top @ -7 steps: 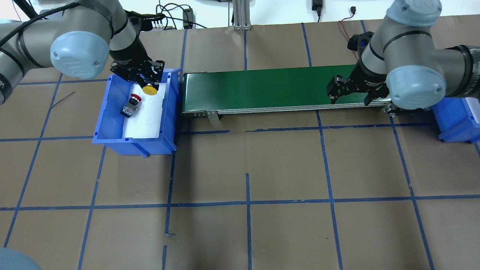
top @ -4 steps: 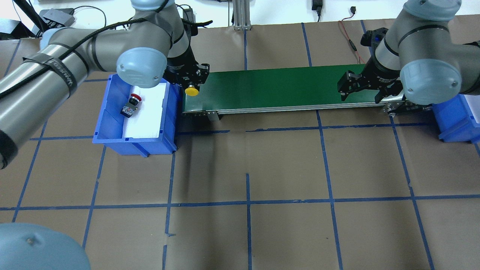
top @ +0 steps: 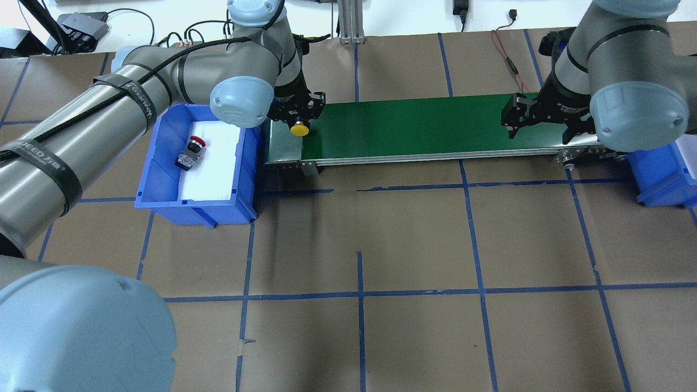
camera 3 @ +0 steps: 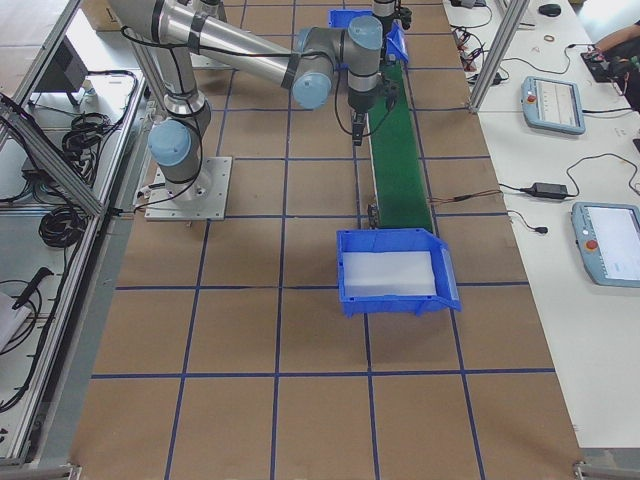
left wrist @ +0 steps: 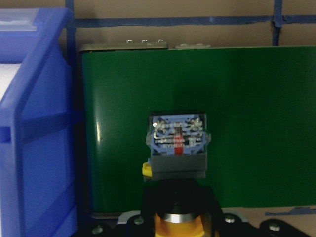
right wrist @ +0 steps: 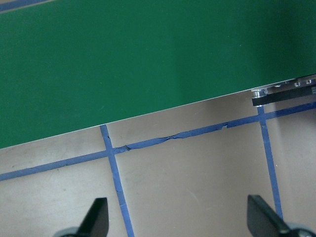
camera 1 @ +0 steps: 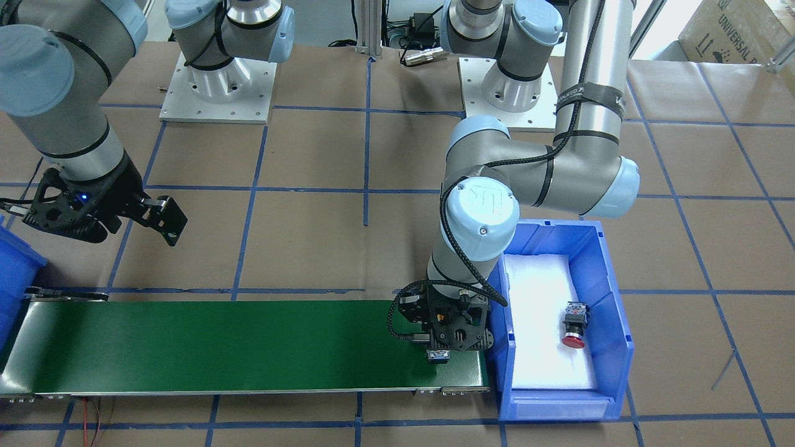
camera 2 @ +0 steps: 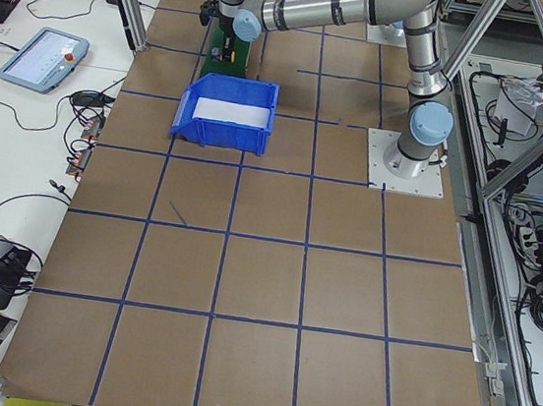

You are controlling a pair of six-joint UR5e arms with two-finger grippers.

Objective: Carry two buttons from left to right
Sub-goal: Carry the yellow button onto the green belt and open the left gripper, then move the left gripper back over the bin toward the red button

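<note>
I have the yellow button pinched in the left claw, over the end of the green conveyor belt nearest the blue bin. The overhead view gives me only its yellow cap. The front-facing view hides the cap and shows the grey contact block poking out below the claw. The left wrist camera looks straight onto that block's terminals, with the belt behind. Whether the button touches the belt I cannot tell.

The red button lies on its side on the white liner in the bin, just beside the left claw on the side away from the belt. The right claw hangs near the belt's other end, its fingers spread wide with nothing between them. A second blue bin sits just beyond it.

The bench is covered in brown paper with a blue tape grid. The side views show aluminium framing and teach pendants on a white side table.

A second ago the left claw held the yellow button above the bin; it has since crossed the bin wall to the belt. The red button has not moved.
</note>
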